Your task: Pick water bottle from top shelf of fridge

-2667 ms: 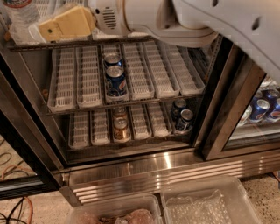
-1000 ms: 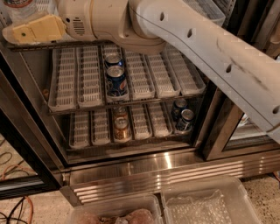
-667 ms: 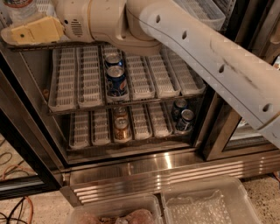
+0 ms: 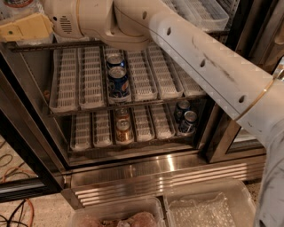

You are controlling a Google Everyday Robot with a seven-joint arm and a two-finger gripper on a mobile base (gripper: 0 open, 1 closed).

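Note:
The fridge [image 4: 146, 166] stands open, with a stainless steel sill and wire racks. My gripper [image 4: 22, 30], with tan pads, is at the far top left, reaching in at the level of the top shelf [image 4: 199, 12] with its white slotted lane trays. Just above the gripper, at the frame's top edge, a bit of clear plastic with a red label shows; it may be the water bottle [image 4: 15, 3], and most of it is cut off. My white arm [image 4: 191, 57] crosses the view from lower right to upper left and hides much of the top shelf.
Two blue soda cans [image 4: 119, 80] stand in a lane on the middle rack. A gold can [image 4: 124, 131] and blue cans [image 4: 188, 122] are on the lower rack. A black door frame [image 4: 26, 146] runs along the left. Two clear plastic bins [image 4: 208, 206] stand on the floor in front.
The gripper has moved left along the top shelf towards the fridge's upper left corner, and the arm has stretched further across the view. The cans have not moved.

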